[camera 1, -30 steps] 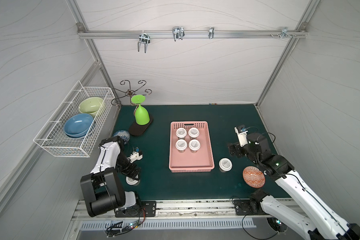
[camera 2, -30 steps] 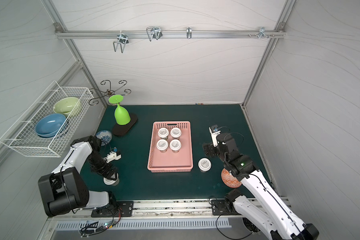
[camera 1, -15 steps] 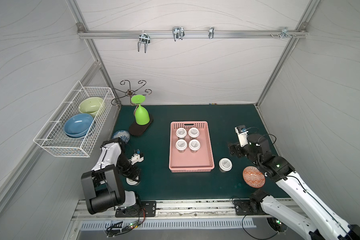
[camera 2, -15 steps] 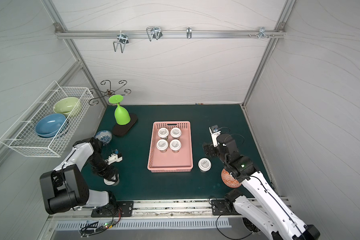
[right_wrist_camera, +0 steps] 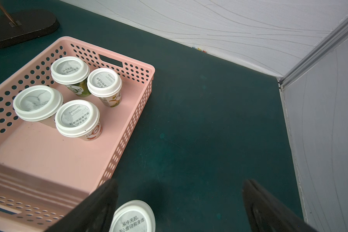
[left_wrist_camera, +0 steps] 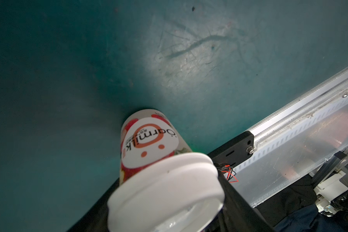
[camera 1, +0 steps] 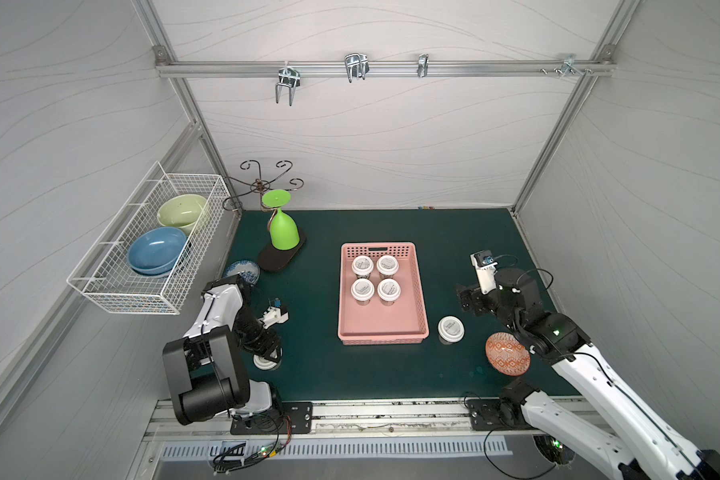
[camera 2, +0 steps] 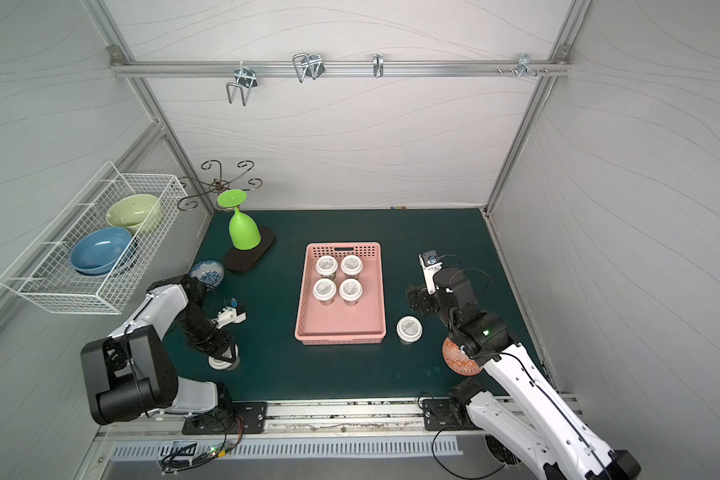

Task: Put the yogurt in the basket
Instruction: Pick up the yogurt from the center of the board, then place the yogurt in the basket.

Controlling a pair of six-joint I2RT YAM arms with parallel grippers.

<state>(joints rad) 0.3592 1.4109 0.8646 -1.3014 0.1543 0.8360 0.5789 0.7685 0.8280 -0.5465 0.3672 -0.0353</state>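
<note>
Cups (camera 1: 362,266), four of them, stand upright at the basket's (camera 1: 382,328) far end. Left claw (camera 1: 267,351) is clamped on a fifth cup (left_wrist_camera: 149,144) standing on the surface (camera 1: 350,374) near its front edge. Right claw (right_wrist_camera: 179,183) hangs spread wide near a sixth cup (camera 1: 450,329), which sits just beside the basket.

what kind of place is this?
Probably a lab test cell: panels on an aluminium frame, left arm and right arm mounted on a front rail, staged yogurt cups in a pink basket.
</note>
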